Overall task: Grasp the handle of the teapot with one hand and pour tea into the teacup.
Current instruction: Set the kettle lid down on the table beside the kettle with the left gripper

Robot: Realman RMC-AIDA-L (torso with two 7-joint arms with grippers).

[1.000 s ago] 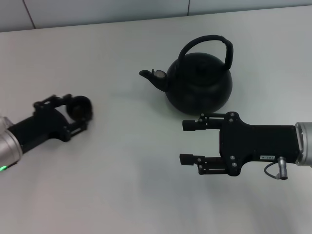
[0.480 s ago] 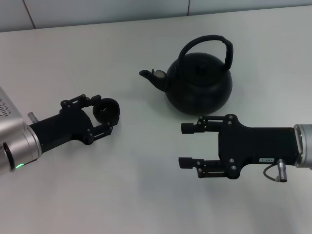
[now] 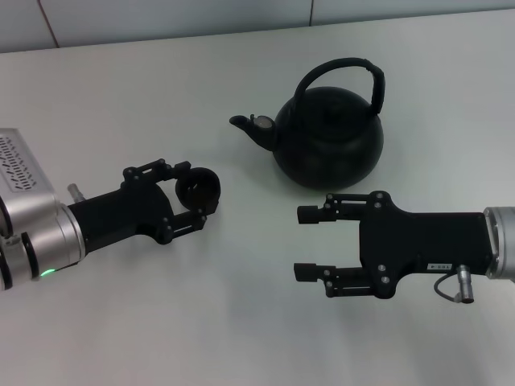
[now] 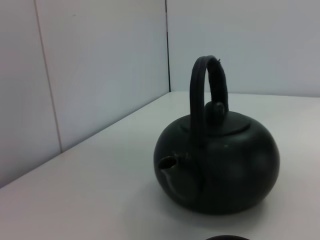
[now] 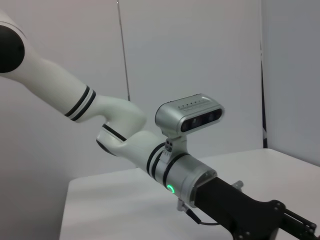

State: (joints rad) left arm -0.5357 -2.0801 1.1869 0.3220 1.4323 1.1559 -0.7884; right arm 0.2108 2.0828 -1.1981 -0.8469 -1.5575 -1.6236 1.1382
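The left pincer (image 3: 195, 199), closed around the teacup (image 3: 199, 187), has carried it across the tabletop (image 3: 241, 322) toward the teapot (image 3: 326, 137), from far out on the left to a spot short of the spout; the right pincer (image 3: 309, 243) has edged slightly away from the teapot

You see a plain white table (image 3: 161, 322) with a matte, unmarked surface filling nearly the whole head view. Along its far edge stands a pale grey wall (image 3: 177, 16) of flat panels, split by 2 thin dark vertical seams. In the left wrist view, the wall panels (image 4: 100, 65) meet the tabletop in a corner.
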